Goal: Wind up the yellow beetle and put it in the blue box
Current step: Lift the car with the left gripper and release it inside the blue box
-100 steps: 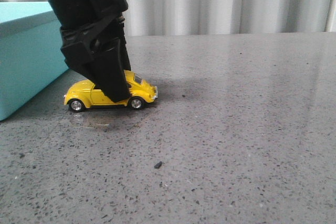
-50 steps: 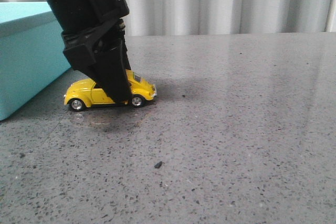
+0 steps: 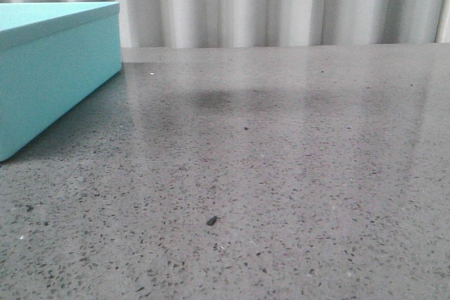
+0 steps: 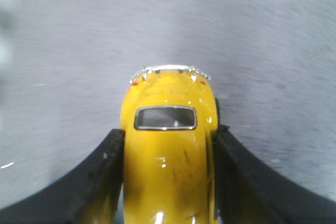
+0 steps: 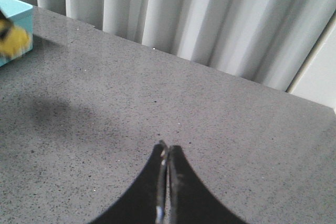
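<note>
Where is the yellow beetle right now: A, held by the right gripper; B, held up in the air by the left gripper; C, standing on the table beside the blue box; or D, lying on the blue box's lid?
B: the left gripper clamps the yellow beetle, which shows high above the table.

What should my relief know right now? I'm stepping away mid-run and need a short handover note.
Left gripper: shut on the beetle, held high above the table.
Right gripper: shut, empty.
Box: on the table's left, lid on.
Done: beetle picked up. Whether it is wound cannot be told.
Left: open the box and put the beetle inside.
</note>
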`<action>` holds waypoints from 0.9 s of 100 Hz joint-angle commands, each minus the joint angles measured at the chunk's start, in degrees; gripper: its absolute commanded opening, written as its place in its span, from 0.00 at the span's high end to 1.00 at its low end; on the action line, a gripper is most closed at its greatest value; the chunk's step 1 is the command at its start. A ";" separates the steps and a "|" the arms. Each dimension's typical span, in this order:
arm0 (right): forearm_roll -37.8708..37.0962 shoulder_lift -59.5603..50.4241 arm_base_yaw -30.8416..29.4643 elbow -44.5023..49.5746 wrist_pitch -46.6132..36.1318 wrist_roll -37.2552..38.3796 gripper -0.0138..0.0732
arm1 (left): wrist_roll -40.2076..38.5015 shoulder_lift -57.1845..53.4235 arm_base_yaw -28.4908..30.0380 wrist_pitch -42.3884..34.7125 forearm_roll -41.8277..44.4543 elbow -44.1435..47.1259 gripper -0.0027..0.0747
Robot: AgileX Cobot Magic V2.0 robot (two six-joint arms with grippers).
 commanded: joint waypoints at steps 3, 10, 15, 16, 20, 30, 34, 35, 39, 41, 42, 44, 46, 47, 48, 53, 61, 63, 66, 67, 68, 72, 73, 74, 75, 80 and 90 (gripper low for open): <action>-1.38 0.18 0.16 -1.28 -4.29 -0.48 0.90 | -6.24 -3.96 5.06 -2.30 2.27 -3.44 0.92; -1.28 0.18 0.16 -1.28 -4.29 -0.48 0.90 | -9.40 -4.08 9.40 -2.03 2.27 -3.44 0.92; -1.28 0.18 0.16 -1.28 -4.19 -0.48 0.90 | -11.71 -4.08 12.70 -2.03 2.14 -3.44 0.92; -1.28 0.18 0.16 -1.28 -4.19 -0.48 0.90 | -12.48 -4.08 13.63 -2.28 2.13 -3.44 0.92; -1.28 0.18 0.16 -1.28 -4.07 -0.48 0.90 | -14.47 -4.08 16.30 -3.12 1.71 -2.80 0.92; -1.28 0.18 0.16 -1.28 -3.85 -0.48 0.90 | -19.66 -4.08 21.83 -5.82 0.48 -0.17 0.92; -1.28 0.08 0.16 -1.28 -3.85 -0.48 0.90 | -21.56 -3.74 23.71 -6.24 0.50 1.44 0.92; -1.28 0.08 0.16 -1.28 -3.85 -0.48 0.90 | -22.41 -3.74 23.99 -6.35 0.50 1.70 0.92; -1.28 0.08 0.16 -1.28 -3.85 -0.48 0.90 | -24.46 -3.49 25.48 -6.38 0.50 3.50 0.92; -1.28 0.08 0.16 -1.28 -3.85 -0.48 0.90 | -25.40 -3.34 26.07 -6.43 0.45 4.43 0.92; -1.43 0.08 0.16 -1.28 -3.85 -0.48 0.90 | -25.87 -3.35 26.24 -6.56 0.35 4.76 0.92; -1.56 0.08 0.16 -1.28 -3.96 -0.48 0.90 | -26.29 -3.06 26.70 -6.71 0.36 5.76 0.92; -1.67 0.08 0.16 -1.28 -4.10 -0.48 0.90 | -26.55 -2.90 27.08 -6.83 0.36 6.73 0.92; -1.79 0.08 0.16 -1.28 -4.22 -0.48 0.90 | -26.53 -2.92 27.21 -6.99 0.36 7.05 0.92; -1.72 0.08 0.16 -1.28 -4.23 -0.48 0.90 | -26.53 -2.69 27.33 -7.00 0.36 7.68 0.92; -1.81 0.08 0.16 -1.28 -4.63 -0.48 0.90 | -26.58 -2.33 28.01 -8.22 0.36 10.01 0.92; -1.94 0.08 0.16 -1.28 -5.09 -0.48 0.90 | -26.66 -1.38 28.23 -8.89 0.36 12.93 0.92; -1.94 0.08 0.16 -1.28 -5.07 -0.48 0.90 | -26.66 -0.96 28.23 -8.89 0.36 13.60 0.92; -1.94 0.08 0.16 -1.28 -5.07 -0.48 0.90 | -26.83 -0.46 28.23 -8.89 0.36 14.32 0.92; -2.11 0.08 0.16 -1.28 -5.07 -0.48 0.90 | -26.97 -0.33 28.23 -8.89 0.36 14.68 0.92; -2.23 0.08 0.16 -1.28 -5.07 -0.48 0.90 | -27.10 -0.21 28.23 -8.89 0.36 14.86 0.92; -2.49 0.08 0.16 -1.28 -5.07 -0.48 0.90 | -27.29 0.27 28.23 -8.89 0.36 15.79 0.91; -2.62 0.08 0.16 -1.28 -5.07 -0.48 0.90 | -27.41 0.49 28.23 -8.89 0.36 15.93 0.90; -2.84 0.08 0.16 -1.28 -5.07 -0.48 0.90 | -27.42 0.58 28.23 -8.89 0.36 16.18 0.90; -3.10 0.08 0.16 -1.28 -5.07 -0.48 0.90 | -27.42 0.60 28.23 -8.89 0.36 16.30 0.89; -3.92 0.08 0.16 -1.28 -5.07 -0.48 0.90 | -27.42 1.17 28.23 -8.79 0.36 16.98 0.85; -4.47 0.08 0.16 -1.28 -5.07 -0.48 0.90 | -27.42 1.52 28.23 -8.92 0.36 17.49 0.66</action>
